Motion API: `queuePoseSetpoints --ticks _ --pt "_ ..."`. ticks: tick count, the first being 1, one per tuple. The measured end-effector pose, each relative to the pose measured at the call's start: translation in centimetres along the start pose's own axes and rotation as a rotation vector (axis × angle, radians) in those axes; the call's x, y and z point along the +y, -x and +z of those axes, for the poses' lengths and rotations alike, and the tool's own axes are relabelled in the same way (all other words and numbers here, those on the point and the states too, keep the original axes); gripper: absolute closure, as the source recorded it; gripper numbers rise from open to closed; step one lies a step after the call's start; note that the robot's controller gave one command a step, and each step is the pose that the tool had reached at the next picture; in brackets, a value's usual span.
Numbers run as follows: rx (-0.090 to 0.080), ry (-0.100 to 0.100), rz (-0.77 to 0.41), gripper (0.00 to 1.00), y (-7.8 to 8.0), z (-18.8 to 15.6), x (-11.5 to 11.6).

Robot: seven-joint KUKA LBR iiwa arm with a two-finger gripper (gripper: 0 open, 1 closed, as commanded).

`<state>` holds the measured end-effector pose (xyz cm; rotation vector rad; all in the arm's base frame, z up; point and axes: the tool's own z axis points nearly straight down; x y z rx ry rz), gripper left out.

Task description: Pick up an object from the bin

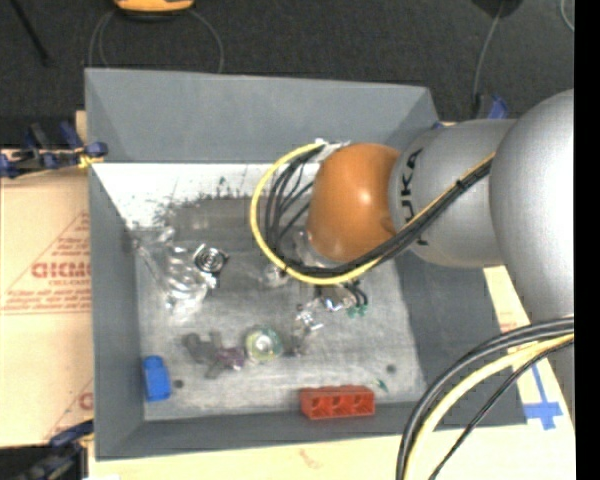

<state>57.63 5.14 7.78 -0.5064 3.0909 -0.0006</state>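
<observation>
The gripper [328, 314] is hovering low in the bin [260, 118], its fingers seemingly standing apart and holding nothing. A pale round cap [263, 345] is lying just beside their lower-left tip, a red brick [337, 402] well below; centring over the cap before closing looks wisest

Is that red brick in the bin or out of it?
In. The red brick lies flat on the bin's floor, by its near edge.
</observation>
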Motion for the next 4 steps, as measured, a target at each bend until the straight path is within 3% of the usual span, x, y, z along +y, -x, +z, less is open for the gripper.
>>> queuePoseSetpoints --ticks 1,2,3,4 --pt "-0.006 0.002 -0.042 0.00 -4.7 0.3 7.7" --pt "0.005 0.003 0.097 0.00 0.5 -0.2 10.5" --pt "0.004 0.002 0.098 1.00 0.5 -0.2 10.3" --pt "-0.003 0.001 0.021 1.00 0.6 -13.1 11.6"
